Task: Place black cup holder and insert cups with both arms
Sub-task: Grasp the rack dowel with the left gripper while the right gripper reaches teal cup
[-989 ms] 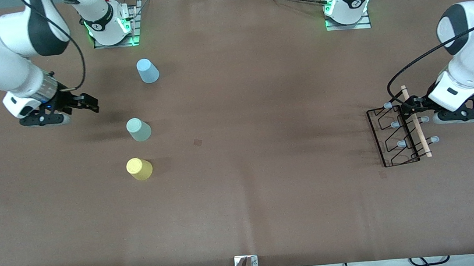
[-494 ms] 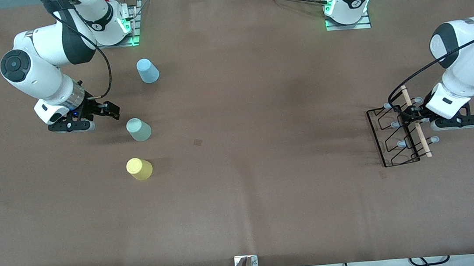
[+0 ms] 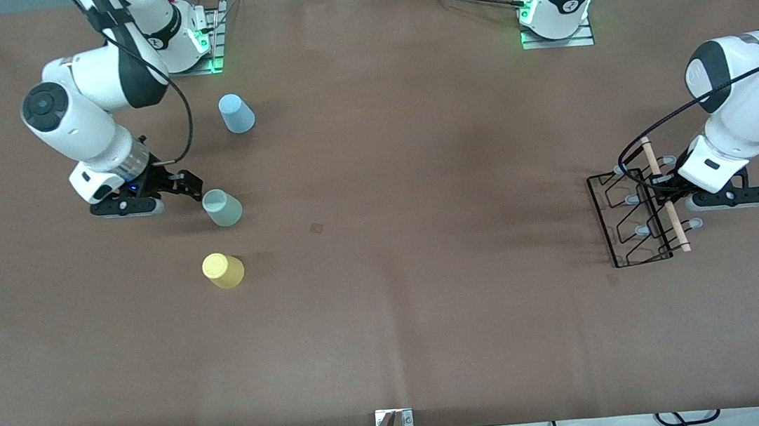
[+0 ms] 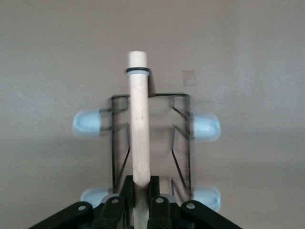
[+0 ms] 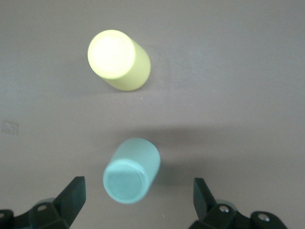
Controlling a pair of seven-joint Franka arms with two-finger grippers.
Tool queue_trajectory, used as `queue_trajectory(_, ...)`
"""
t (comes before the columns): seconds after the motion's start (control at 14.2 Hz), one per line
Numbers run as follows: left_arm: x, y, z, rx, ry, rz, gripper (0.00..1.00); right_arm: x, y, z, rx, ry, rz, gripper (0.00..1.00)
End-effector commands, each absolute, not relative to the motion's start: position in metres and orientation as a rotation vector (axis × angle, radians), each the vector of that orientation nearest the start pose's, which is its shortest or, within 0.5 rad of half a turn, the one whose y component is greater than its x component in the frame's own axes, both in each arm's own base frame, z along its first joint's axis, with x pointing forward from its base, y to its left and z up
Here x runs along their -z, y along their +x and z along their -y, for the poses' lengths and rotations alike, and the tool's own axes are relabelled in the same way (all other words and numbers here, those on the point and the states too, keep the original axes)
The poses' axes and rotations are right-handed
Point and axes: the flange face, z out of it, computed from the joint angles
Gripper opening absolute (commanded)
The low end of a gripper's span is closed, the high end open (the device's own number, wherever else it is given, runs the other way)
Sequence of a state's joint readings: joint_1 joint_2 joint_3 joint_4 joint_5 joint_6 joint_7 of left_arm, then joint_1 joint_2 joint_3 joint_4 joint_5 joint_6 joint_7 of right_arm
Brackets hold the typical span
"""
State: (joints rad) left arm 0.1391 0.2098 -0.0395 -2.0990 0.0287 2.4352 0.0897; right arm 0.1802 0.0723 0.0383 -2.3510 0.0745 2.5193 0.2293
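Front view — mint cup (image 3: 222, 207) upside down, empty, beside right claw (image 3: 190, 185).

Even overhead light, soft shadows, wrist views slightly blurred, no glare

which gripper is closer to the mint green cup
Right. The right gripper hangs open right beside the mint green cup, which sits below its fingers. The left gripper is at the black cup holder's wooden handle.

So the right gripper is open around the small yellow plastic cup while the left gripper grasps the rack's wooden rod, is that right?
Not quite: the right gripper is open above and beside the pale mint green plastic cup, as the right wrist view shows; the left gripper does grasp the wooden rod.
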Motion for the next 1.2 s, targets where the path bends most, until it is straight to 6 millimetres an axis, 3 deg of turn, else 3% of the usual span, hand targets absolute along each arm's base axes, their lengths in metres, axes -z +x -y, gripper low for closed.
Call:
queue_trajectory(0.0,-0.346,0.592,-0.059,0.233,-3.114,-0.039,0.02,-0.277,0.509,-0.127,0.168,-3.052,-0.135,1.00)
queue_trajectory(0.21,-0.389,0.611,-0.047,0.208,-3.119,-0.069,0.01,-0.261,0.506,-0.129,0.164,-3.055,-0.129,1.00)
queue_trajectory(0.35,-0.416,0.619,-0.020,0.124,-3.132,-0.143,0.01,-0.255,0.498,-0.127,0.151,-3.059,-0.130,1.00)
queue_trajectory(0.42,-0.420,0.617,0.000,0.073,-3.140,-0.186,0.01,-0.252,0.495,-0.126,0.142,-3.061,-0.133,1.00)
queue_trajectory(0.71,-0.423,0.606,0.107,0.019,-3.171,-0.431,0.02,-0.237,0.478,-0.129,0.168,-3.061,-0.114,1.00)
queue_trajectory(0.92,-0.413,0.600,0.183,-0.013,-3.222,-0.421,0.02,-0.233,0.474,-0.131,0.160,-3.064,-0.103,1.00)
queue_trajectory(1.13,-0.419,0.594,0.266,-0.007,-3.288,-0.370,0.01,-0.232,0.473,-0.134,0.157,-3.064,-0.094,1.00)
